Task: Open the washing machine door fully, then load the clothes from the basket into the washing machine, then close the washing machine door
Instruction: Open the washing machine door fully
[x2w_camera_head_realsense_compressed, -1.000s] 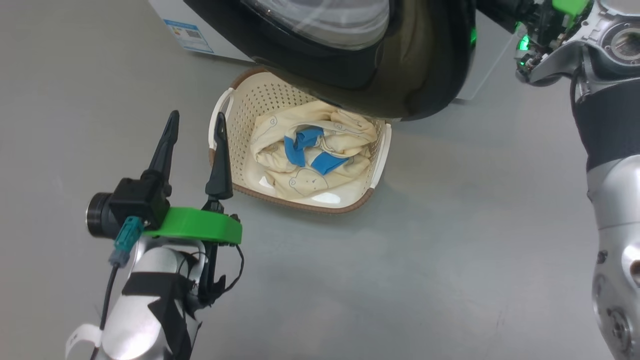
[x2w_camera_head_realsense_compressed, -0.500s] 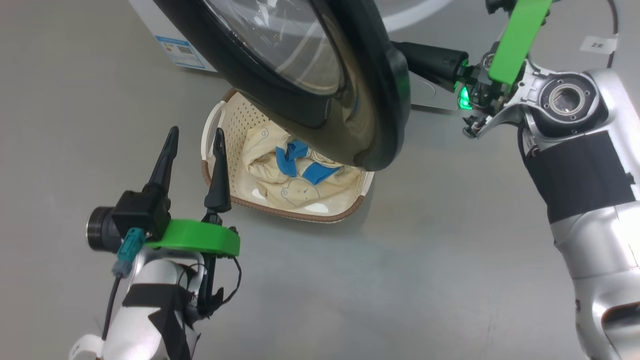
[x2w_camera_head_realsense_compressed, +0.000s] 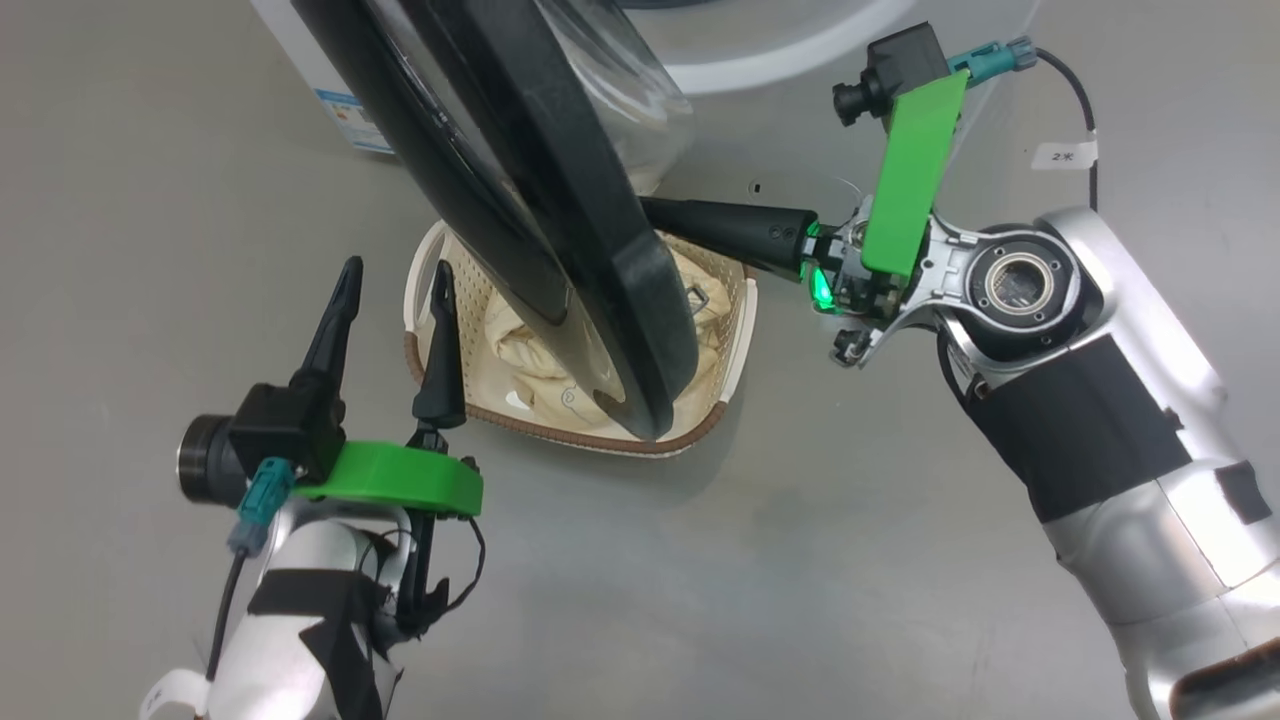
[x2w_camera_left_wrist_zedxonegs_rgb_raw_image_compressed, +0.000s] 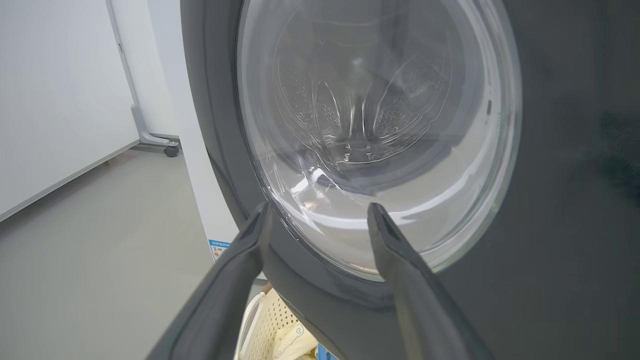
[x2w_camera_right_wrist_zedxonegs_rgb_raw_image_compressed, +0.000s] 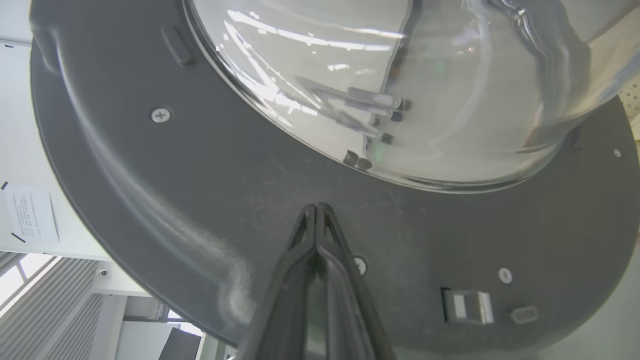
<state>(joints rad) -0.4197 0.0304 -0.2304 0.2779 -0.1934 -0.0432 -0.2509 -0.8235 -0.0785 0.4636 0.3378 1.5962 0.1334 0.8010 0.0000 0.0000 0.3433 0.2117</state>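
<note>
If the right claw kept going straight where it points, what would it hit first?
The dark inner rim of the round glass-windowed washing machine door; the shut right gripper seems almost touching it.

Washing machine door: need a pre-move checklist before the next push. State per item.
1. Right claw shut, tips looking pressed on the inner face of the washing machine door: ok.
2. Door fully open: not ok. It stands edge-on to the head view, only partway swung.
3. Left claw open and empty, beside the left end of the basket: ok.
4. Clothes in the basket: ok.
5. Basket reachable from above: not ok. The door hangs over it and covers much of the clothes.
6. Door's further swing clears the left claw: cannot tell.
</note>
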